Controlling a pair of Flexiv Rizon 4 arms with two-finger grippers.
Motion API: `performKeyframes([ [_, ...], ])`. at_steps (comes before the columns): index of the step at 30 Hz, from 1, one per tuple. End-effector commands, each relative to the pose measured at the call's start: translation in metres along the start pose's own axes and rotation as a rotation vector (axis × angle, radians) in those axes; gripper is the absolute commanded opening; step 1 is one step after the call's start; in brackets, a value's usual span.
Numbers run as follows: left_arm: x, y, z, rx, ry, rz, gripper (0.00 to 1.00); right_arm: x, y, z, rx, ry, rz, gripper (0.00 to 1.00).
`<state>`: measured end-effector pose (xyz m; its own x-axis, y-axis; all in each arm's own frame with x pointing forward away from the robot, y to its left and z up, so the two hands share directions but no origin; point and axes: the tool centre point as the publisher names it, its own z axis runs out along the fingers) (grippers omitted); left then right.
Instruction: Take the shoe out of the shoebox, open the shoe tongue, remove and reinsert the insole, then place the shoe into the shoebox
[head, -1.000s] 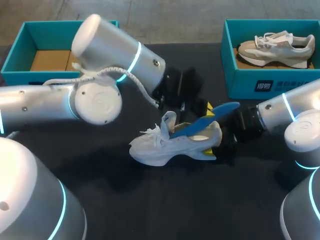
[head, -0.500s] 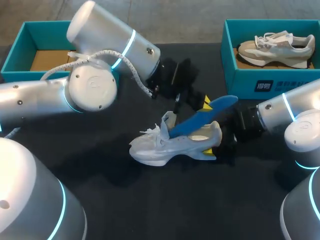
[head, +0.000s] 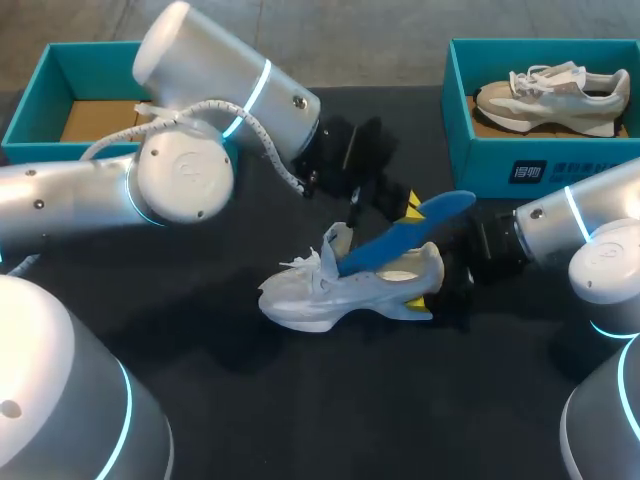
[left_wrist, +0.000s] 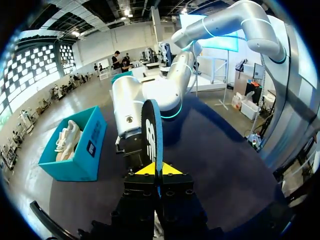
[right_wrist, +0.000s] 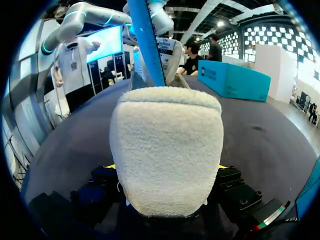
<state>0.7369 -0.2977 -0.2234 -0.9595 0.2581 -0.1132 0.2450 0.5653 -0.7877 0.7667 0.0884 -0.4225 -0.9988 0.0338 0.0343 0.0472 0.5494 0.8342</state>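
Observation:
A white shoe stands on its sole in the middle of the black table, toe to the left. My right gripper is shut on its fleecy heel, which fills the space between its fingers in the right wrist view. A blue insole slants up out of the shoe's opening toward the right. My left gripper is shut on the insole's upper end; in the left wrist view the insole stands edge-on between the yellow tips of the left gripper.
An open teal shoebox with a brown cardboard floor stands at the back left, partly behind my left arm. Another teal shoebox at the back right holds a beige and white shoe.
My left arm has drawn up and back, and the insole's free end now sits a little higher. The shoe and my right arm have stayed put.

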Motion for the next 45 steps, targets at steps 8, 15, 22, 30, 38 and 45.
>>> performKeyframes([
  [8,0.008,-0.009,-0.002,0.058,-0.004,-0.039,0.00,0.000,0.000,0.001,0.004,-0.001,0.000,0.00],
  [15,0.012,-0.033,-0.016,0.158,-0.056,-0.146,0.00,0.000,0.000,0.001,0.004,-0.001,0.000,0.00],
  [22,0.008,-0.062,-0.033,0.209,-0.068,-0.234,0.00,0.000,0.000,0.001,0.004,-0.001,0.000,0.00],
  [30,0.007,-0.103,-0.046,0.295,-0.028,-0.312,0.00,0.000,0.000,0.001,0.004,-0.001,0.000,0.00],
  [38,0.012,-0.138,-0.057,0.457,0.084,-0.458,0.00,0.000,0.000,0.001,0.004,-0.001,0.000,0.00],
  [45,0.025,-0.160,-0.061,0.524,0.193,-0.566,0.00,0.000,0.000,0.001,0.004,-0.001,0.000,0.00],
])
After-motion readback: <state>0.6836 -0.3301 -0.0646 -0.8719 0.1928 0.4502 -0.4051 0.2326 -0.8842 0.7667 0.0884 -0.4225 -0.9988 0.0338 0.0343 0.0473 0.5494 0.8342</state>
